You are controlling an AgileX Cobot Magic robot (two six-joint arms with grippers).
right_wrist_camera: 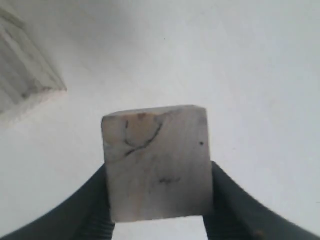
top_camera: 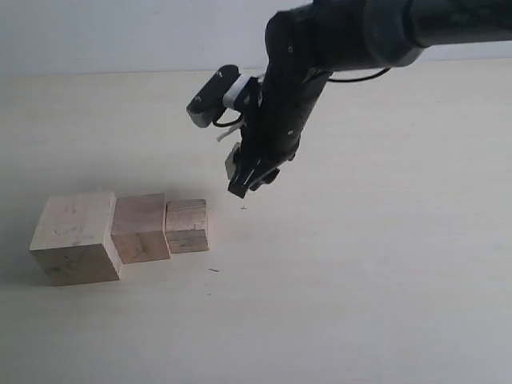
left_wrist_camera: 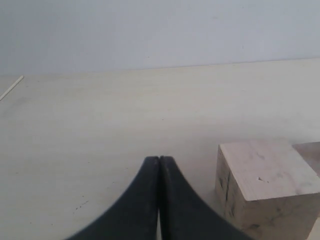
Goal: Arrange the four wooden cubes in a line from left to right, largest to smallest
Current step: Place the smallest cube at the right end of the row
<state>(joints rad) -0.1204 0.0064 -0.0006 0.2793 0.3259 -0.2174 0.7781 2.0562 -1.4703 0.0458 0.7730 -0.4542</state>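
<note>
On my exterior feed, the pale table (top_camera: pixel 376 288) carries three of the cubes in a row at its left. The largest cube (top_camera: pixel 76 236) sits at the left end, and its right side touches the second cube (top_camera: pixel 141 228). That one in turn touches the third cube (top_camera: pixel 187 226). Their front faces step back from left to right. The smallest cube (right_wrist_camera: pixel 156 160) is off the table. The right gripper (right_wrist_camera: pixel 159 200) pinches it between both fingers and hangs in the air above and to the right of the third cube, apart from the row. The left gripper (left_wrist_camera: pixel 159 167) has its jaws pressed together with nothing between them, and it sits near the largest cube.
</note>
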